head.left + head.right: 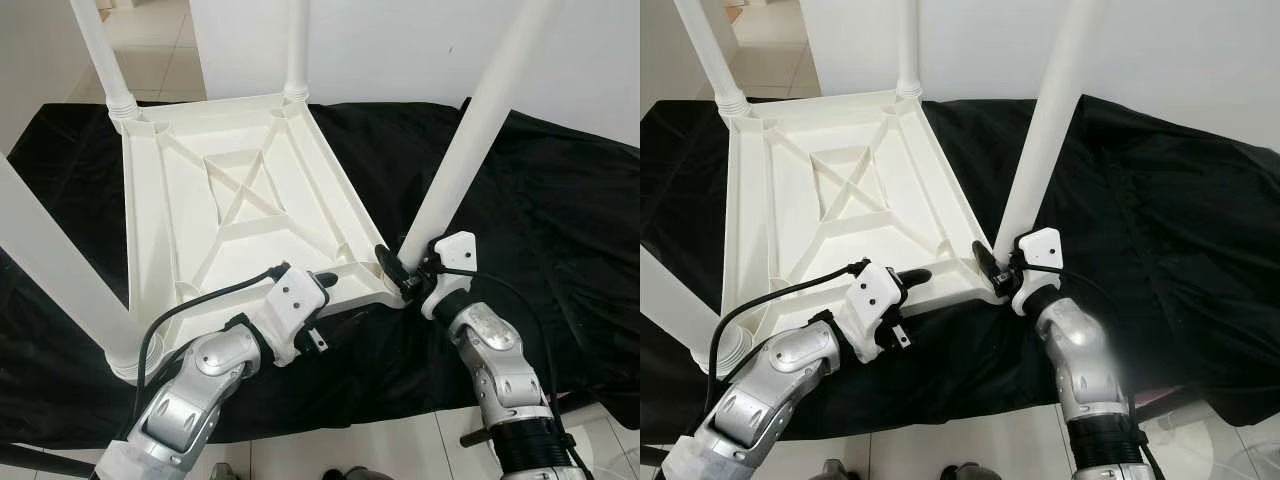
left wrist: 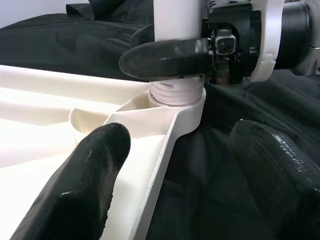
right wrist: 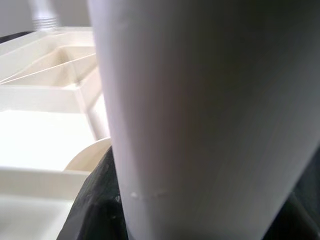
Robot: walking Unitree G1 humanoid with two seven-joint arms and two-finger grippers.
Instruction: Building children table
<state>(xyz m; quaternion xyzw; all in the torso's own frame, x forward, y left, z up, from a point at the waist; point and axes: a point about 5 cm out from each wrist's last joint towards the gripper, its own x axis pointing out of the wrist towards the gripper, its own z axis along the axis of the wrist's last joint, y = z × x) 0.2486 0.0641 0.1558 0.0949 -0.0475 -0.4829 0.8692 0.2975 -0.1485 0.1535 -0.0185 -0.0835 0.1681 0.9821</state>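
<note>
Tabletop (image 1: 240, 200), white plastic and turned underside up, lies on a black cloth (image 1: 540, 200) spread over the bench, its ribbed underside and crossed braces facing up. Legs stand in its corners: one at the near left (image 1: 60, 280), two at the far side (image 1: 100, 50) (image 1: 296, 45), and one at the near right corner (image 1: 470, 130). Left tool (image 1: 335, 305) reaches to the tabletop's near edge with its fingers (image 2: 80, 185) spread apart, one over the white rim and the other over the cloth, grasping nothing. Right tool (image 1: 400, 272) is clenched around the base of the near right leg, just above the threaded collar (image 2: 176, 92) where the leg meets the corner socket. That leg leans slightly rightward as it rises.
</note>
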